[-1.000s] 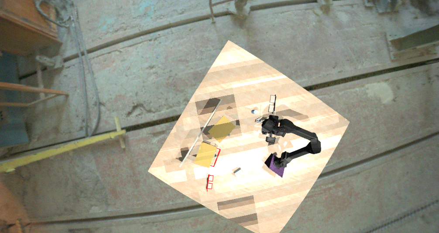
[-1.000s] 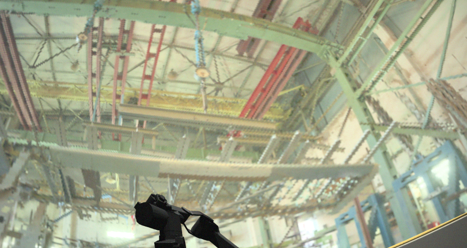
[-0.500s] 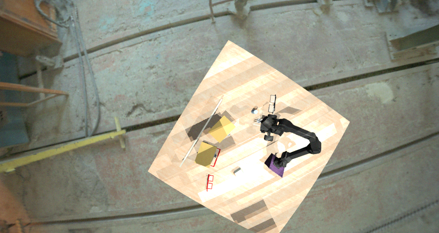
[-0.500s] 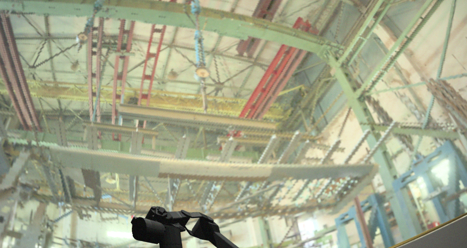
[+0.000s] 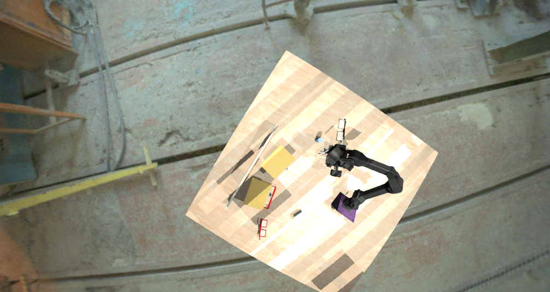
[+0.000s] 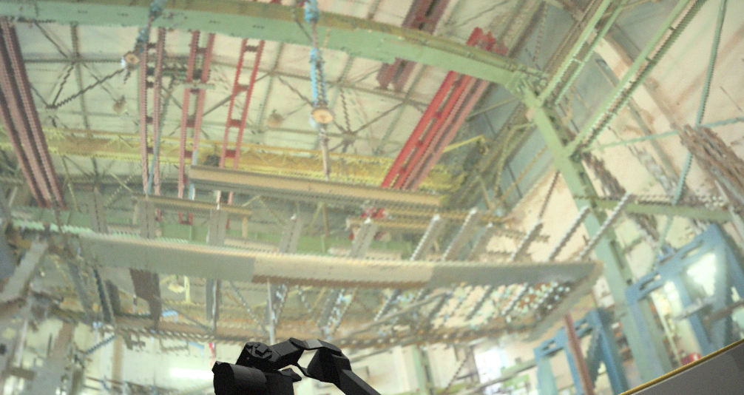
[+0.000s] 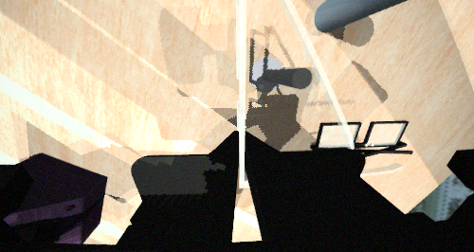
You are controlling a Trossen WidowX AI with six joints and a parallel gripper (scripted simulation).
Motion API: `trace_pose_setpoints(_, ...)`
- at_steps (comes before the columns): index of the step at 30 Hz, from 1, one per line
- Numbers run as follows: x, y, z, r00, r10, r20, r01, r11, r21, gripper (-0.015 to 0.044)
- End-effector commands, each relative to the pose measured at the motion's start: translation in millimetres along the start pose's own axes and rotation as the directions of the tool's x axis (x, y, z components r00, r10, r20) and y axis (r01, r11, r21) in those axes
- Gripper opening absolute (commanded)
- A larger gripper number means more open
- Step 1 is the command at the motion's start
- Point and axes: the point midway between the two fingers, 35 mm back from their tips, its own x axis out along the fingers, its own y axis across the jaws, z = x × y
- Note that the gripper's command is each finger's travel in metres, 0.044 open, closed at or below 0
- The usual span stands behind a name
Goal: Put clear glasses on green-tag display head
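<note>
My gripper [image 5: 326, 154] is shut on the clear glasses and hangs over the right part of the wooden table. In the wrist view the fingers pinch a thin clear strip of the clear glasses [image 7: 242, 89], and a second clear strip [image 7: 313, 65] slants away from it. Two yellow display heads stand left of the gripper, the upper head [image 5: 277, 161] bare and the lower head [image 5: 257, 193] with a red frame at its side. I cannot see a green tag on either. The exterior view shows only part of the arm [image 6: 291, 366].
Black glasses [image 5: 340, 129] [image 7: 362, 135] lie beyond the gripper. A bluish cylinder [image 5: 319, 139] [image 7: 365, 4] stands close by. Red glasses [image 5: 262, 228] and a small dark block [image 5: 297, 213] lie lower down. A thin upright panel [image 5: 251, 165] stands behind the heads. The arm's purple base [image 5: 344, 206] is at right.
</note>
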Motion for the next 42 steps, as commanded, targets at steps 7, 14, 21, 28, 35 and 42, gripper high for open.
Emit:
trace_pose_setpoints(7, 0.4, 5.3, -4.1, 1.0, -0.003, 0.0, 0.003, 1.0, -0.004, 0.0)
trace_pose_setpoints(14, 0.4, 8.8, -6.6, 1.0, -0.003, 0.0, 0.003, 1.0, -0.004, 0.0)
trace_pose_setpoints(21, 0.4, 12.2, -9.2, 1.0, -0.003, 0.0, 0.003, 1.0, -0.004, 0.0)
trace_pose_setpoints(28, 0.5, 15.5, -12.1, 1.0, -0.003, -0.001, 0.003, 1.0, -0.004, 0.0)
trace_pose_setpoints(35, 0.5, 18.7, -15.3, 1.0, -0.003, -0.001, 0.003, 1.0, -0.004, 0.0)
trace_pose_setpoints(42, 0.5, 21.5, -18.6, 1.0, -0.003, -0.001, 0.003, 1.0, -0.005, 0.0)
